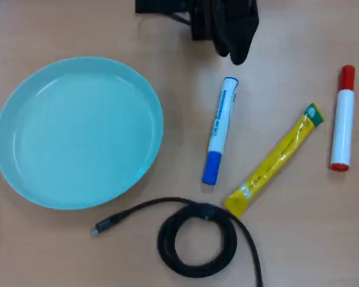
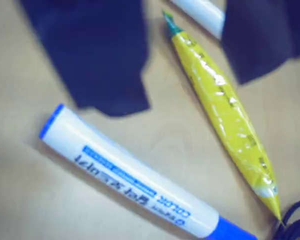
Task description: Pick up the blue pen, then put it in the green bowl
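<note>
Currently fingers [image 2: 185, 60] part open, empty, hovering above tabletop [image 1: 287, 239]. Blue pen [image 1: 219, 130] lies flat just below them, untouched, ring end nearest. Green bowl [image 1: 12, 119] well off to side in overhead view, empty, awaiting pen. Yellow sachet [image 1: 275, 158] close beside pen, likely distractor.

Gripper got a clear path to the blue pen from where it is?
Probably yes. The gripper hangs open just past the ring end of the blue pen, nothing lies on it, and the yellow sachet and black cable lie apart from its barrel.

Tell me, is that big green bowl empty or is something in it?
Empty. The overhead view shows the green bowl with a bare inside; the blue pen lies beside it.
</note>
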Motion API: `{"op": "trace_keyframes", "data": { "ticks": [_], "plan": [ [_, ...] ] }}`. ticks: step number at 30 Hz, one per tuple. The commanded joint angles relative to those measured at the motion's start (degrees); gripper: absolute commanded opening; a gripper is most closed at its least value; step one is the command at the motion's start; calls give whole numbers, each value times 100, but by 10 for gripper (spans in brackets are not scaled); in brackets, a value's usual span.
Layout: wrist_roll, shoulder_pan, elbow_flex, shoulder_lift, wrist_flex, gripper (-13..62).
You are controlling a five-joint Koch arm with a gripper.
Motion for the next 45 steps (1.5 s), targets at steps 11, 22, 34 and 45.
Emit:
{"op": "trace_keyframes", "data": {
  "ticks": [11,22,34,45],
  "plan": [
    [-1723,-264,-1468,-422,97,151],
    [-3454,-229,-2338,-1749,896,154],
    [-5098,97,-3199,-3472,1898,154],
    [-5704,132,-3182,-4395,1898,153]
  ]
}}
